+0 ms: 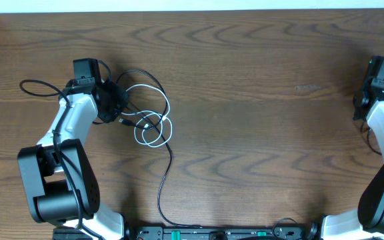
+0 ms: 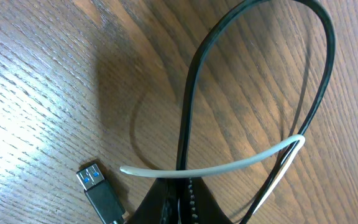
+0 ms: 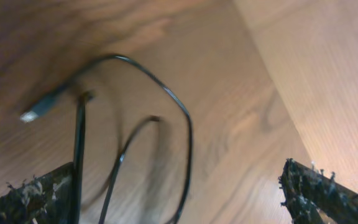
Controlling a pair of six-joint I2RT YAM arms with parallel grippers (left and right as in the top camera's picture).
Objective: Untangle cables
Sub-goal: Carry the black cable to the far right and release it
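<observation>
- Two cables lie tangled on the left half of the table, nearer the far edge than the near one.
- From overhead, I see the black cable arc out of the tangle and then run down the table on its own to the near edge, between the two arm bases.
- My left gripper sits at the left side of the tangle.
- In the left wrist view its jaws are pressed together, pinching the black cable where it rises from the fingertips.
- From that pinch the black cable climbs in a tall loop, bends round at the top and comes back down on the right.
- I see the white cable cross the black one just above the fingertips, then fold back sharply at its right end.
- From overhead, the white cable makes small overlapping rings just right of the left gripper, with the black cable threaded through them.
- A black plug with a blue insert lies flat on the wood just left of the fingers; I cannot tell which cable it ends.
- My right gripper is at the right edge of the table, well apart from the tangle, with its jaws spread wide and holding nothing.
- Below it, a thin black cord curls on the wood with a pale-tipped end.
- That view is blurred, so I cannot tell what this cord belongs to.
</observation>
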